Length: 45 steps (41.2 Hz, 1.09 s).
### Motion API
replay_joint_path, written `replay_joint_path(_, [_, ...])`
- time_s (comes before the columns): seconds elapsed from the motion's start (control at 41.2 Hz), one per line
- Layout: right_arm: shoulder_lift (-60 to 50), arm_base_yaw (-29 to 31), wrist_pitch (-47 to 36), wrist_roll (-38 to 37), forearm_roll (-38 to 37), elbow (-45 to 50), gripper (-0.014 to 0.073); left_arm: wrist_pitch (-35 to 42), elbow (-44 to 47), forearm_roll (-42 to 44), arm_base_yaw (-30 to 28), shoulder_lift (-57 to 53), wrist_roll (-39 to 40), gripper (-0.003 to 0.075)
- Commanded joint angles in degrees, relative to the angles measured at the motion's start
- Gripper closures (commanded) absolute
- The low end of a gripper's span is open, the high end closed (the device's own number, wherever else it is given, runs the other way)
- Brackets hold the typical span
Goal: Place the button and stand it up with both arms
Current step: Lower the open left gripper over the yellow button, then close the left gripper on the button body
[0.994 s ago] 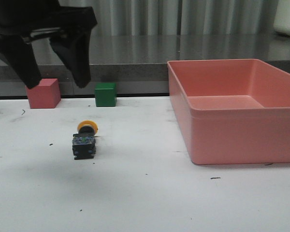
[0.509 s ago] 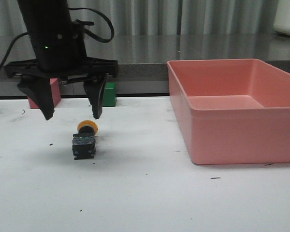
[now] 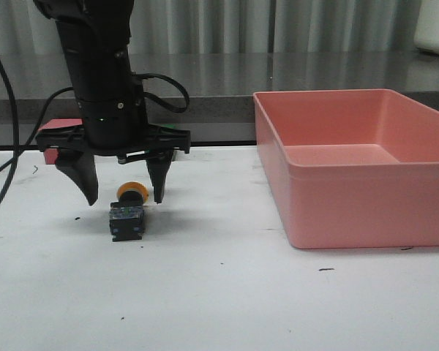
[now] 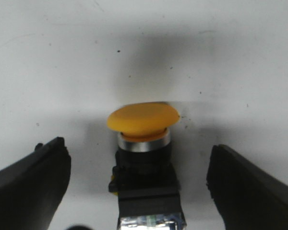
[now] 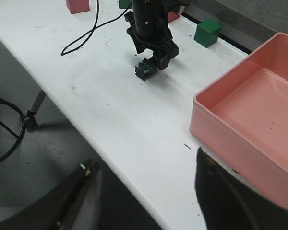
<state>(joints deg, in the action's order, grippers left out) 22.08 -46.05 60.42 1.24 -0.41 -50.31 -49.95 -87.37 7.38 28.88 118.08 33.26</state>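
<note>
The button (image 3: 128, 210) lies on its side on the white table, its yellow-orange cap pointing away from the front camera and its dark blocky base toward it. It also shows in the left wrist view (image 4: 145, 158) and, small, in the right wrist view (image 5: 145, 68). My left gripper (image 3: 124, 191) is open and hangs low over the button, one finger on each side of the cap, not touching it (image 4: 139, 184). My right gripper (image 5: 146, 184) is open and empty, high above the table's front edge, far from the button, and out of the front view.
A large pink bin (image 3: 424, 183) stands on the right of the table. A red cube (image 3: 53, 139) and a green cube (image 3: 177, 134) sit behind the left arm at the back edge. A black cable (image 5: 86, 34) trails over the table.
My left arm has come down and toward the button. Its open fingers have dropped from well above the table to either side of the button's cap. The button has not moved.
</note>
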Motion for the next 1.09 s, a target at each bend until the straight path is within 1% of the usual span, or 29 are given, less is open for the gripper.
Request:
replay_joint_path(0.0, [0.6,0.1,-3.9,0.4,-0.7,-1.1,0.0144,2.6,-1.9,0.3,0.1,-2.6,1.1,0.0154])
replay_joint_path(0.243, [0.6,0.1,-3.9,0.4,-0.7,-1.1,0.0144,3.3,-1.9,-1.8,-1.6,-0.5,1.1,0.0154])
replay_joint_path(0.461, [0.6,0.1,-3.9,0.4,-0.7,-1.1,0.0144,3.6,-2.3,-1.9,-2.2,-0.4,1.1,0.0154])
replay_joint_path(0.679, [0.6,0.1,-3.9,0.4,-0.7,-1.1,0.0144,-1.7,-5.0,-2.4,-3.3,-0.2,0.7,0.0154])
replay_joint_path(0.873, [0.6,0.1,-3.9,0.4,-0.7,-1.1,0.0144,-6.0,-9.7,-6.6,-3.3,2.1,-3.8,0.0154])
replay_joint_path(0.994, [0.6,0.1,-3.9,0.4,-0.7,-1.1,0.0144,-10.9,-12.9,-7.4,-3.3,4.4,-4.0,0.0154])
replay_joint_path(1.067, [0.6,0.1,-3.9,0.4,-0.7,-1.1,0.0144,-12.2,-14.1,-7.4,-3.3,5.3,-4.4,0.0154])
